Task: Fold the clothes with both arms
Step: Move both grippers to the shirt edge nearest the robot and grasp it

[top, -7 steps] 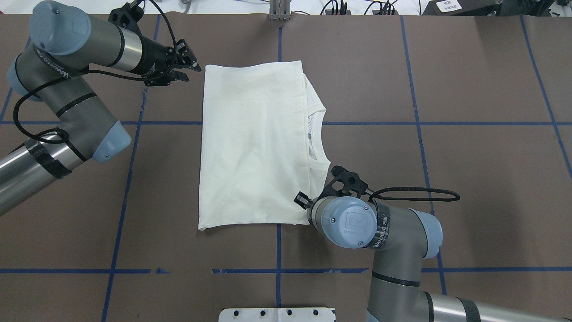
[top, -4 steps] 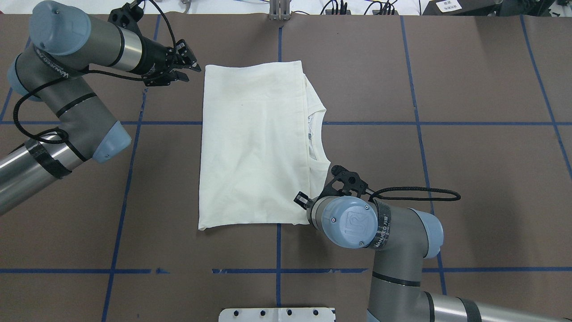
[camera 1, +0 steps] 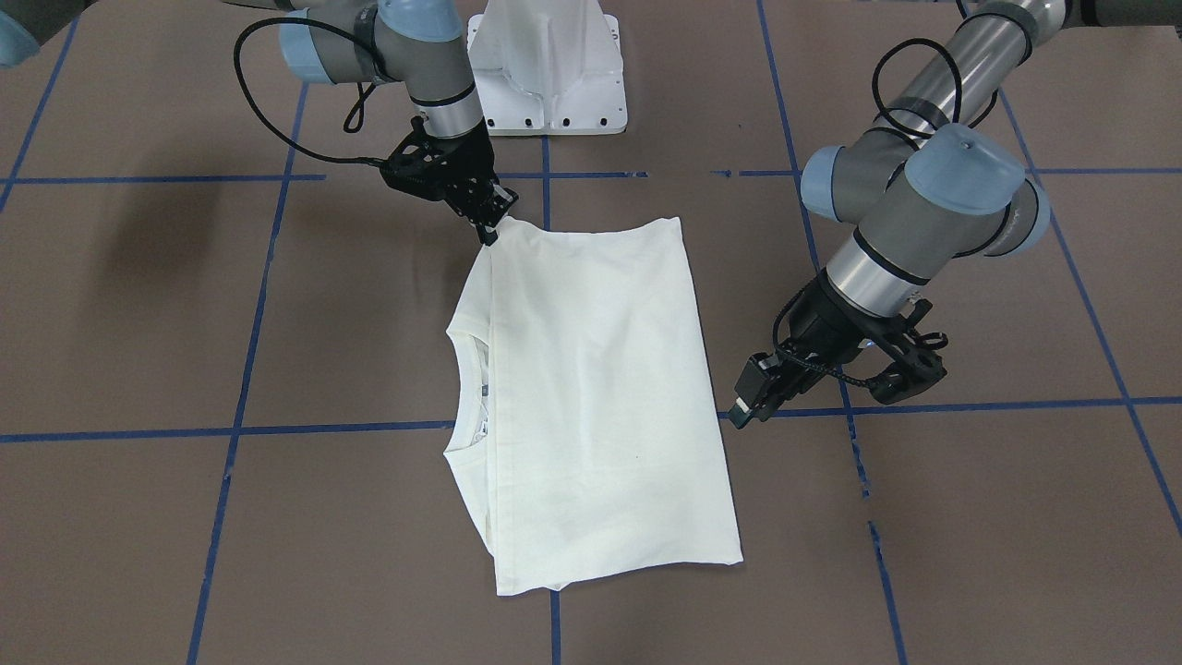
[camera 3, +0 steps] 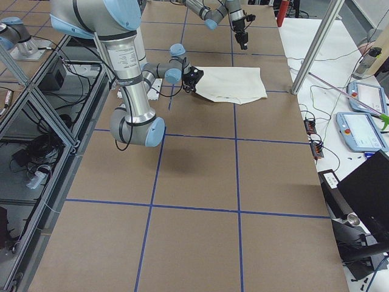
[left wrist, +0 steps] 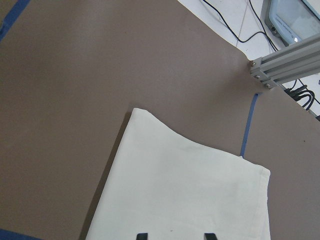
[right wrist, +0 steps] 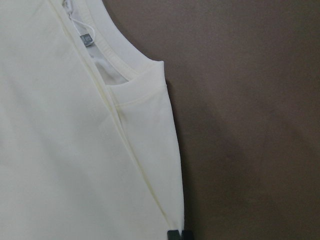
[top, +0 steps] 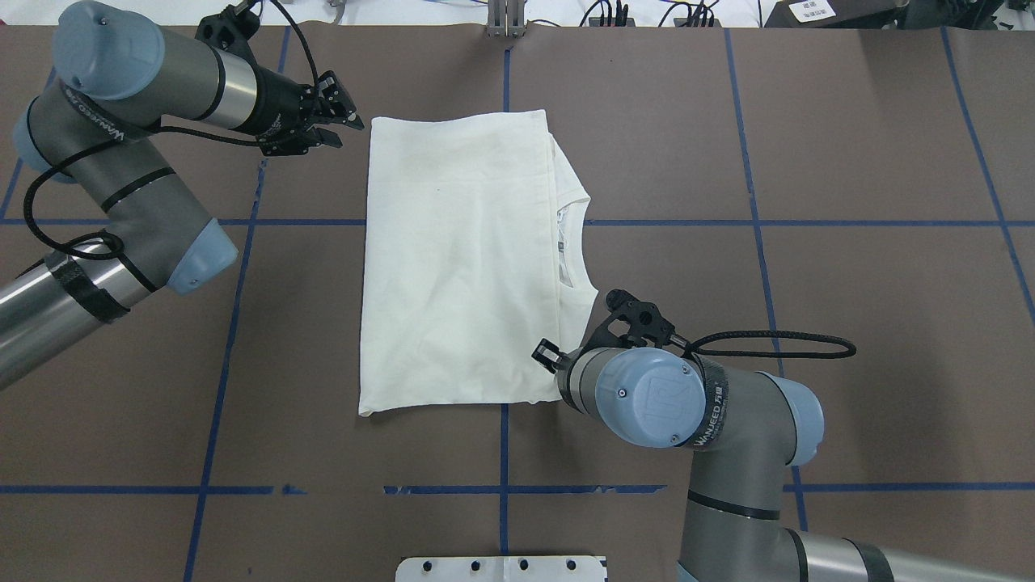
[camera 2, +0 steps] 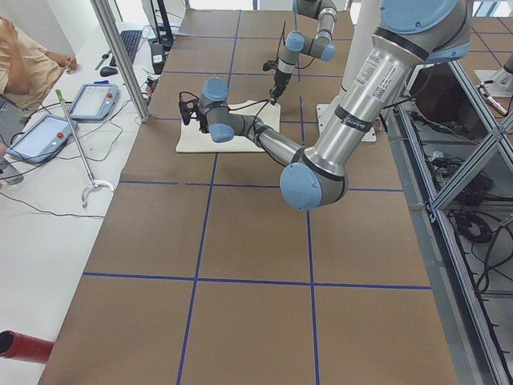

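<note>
The cream shirt lies folded into a tall rectangle at mid-table, plain side up. Its ribbed collar peeks out along the right edge. My left gripper hovers just off the shirt's far left corner, open and holding nothing; the left wrist view shows its fingertips wide apart over the cloth. My right gripper sits at the shirt's near right corner by the shoulder. In the right wrist view its fingertips are pressed together where the shirt's edge runs into them. From overhead the wrist hides most of it.
Blue tape lines cross the brown table. The white pedestal base stands at the robot's edge. An aluminium post and cables sit at the far edge. A person and teach pendants are beside the table's end.
My right arm's wrist and elbow have shifted a little to the right and upward; its fingertip stays at the shirt's corner. The shirt and the left arm have not moved.
</note>
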`<state>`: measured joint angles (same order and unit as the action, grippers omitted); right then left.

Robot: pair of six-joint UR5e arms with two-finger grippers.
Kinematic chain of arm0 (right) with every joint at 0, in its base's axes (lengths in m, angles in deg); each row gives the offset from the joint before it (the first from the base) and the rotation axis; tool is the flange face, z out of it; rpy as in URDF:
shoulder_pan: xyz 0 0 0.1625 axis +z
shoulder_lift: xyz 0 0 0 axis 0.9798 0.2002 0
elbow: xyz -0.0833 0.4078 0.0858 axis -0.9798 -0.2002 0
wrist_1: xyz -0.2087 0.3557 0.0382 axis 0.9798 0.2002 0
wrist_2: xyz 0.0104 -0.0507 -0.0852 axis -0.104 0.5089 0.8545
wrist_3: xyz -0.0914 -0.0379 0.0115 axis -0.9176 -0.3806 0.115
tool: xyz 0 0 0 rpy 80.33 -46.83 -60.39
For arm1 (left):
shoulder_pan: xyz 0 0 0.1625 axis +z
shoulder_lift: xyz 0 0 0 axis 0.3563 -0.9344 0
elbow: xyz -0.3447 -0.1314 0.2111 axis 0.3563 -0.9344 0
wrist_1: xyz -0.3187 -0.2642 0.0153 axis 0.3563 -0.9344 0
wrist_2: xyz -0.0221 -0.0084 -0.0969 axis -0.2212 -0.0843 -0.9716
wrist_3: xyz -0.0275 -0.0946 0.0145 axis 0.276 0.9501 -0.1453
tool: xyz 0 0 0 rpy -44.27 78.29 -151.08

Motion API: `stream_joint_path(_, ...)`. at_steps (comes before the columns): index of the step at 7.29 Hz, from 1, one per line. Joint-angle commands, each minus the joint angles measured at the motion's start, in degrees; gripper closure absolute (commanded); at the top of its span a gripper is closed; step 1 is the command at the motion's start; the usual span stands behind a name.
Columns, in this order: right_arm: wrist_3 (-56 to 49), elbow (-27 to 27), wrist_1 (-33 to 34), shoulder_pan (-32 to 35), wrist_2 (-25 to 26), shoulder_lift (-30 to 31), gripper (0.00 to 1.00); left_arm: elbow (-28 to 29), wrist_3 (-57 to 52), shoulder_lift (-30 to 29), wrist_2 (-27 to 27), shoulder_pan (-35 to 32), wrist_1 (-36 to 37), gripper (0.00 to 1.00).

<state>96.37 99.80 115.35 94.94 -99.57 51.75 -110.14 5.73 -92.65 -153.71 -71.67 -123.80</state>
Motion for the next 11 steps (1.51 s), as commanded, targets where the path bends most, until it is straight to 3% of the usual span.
stream_joint_path(1,0.17,2.32,0.02,0.04,0.12,2.16,1.00,-0.21,0.17,0.00,0.09,0.00,0.00,0.52)
stream_joint_path(2,0.17,5.39,0.02,-0.48,-0.14,4.61,1.00,-1.43,3.83,0.00,0.96,1.13,0.44,0.50)
stream_joint_path(3,0.25,6.90,0.02,-1.10,-0.14,5.68,1.00,-8.84,11.35,4.27,6.45,7.93,2.96,0.50)
stream_joint_path(5,0.26,7.00,0.02,-1.37,-0.05,5.69,1.00,-26.50,15.79,9.57,20.16,23.13,25.37,0.45)
stream_joint_path(6,0.26,6.91,0.02,-1.80,0.04,5.69,1.00,-28.66,20.00,9.67,23.52,28.60,30.62,0.42)
stream_joint_path(7,0.26,6.91,0.02,-2.07,0.04,5.69,1.00,-28.60,23.69,10.54,24.95,32.13,30.93,0.42)
stream_joint_path(11,0.08,6.82,0.02,-2.16,0.04,5.52,1.00,-27.89,25.40,14.41,26.37,34.37,31.03,0.42)
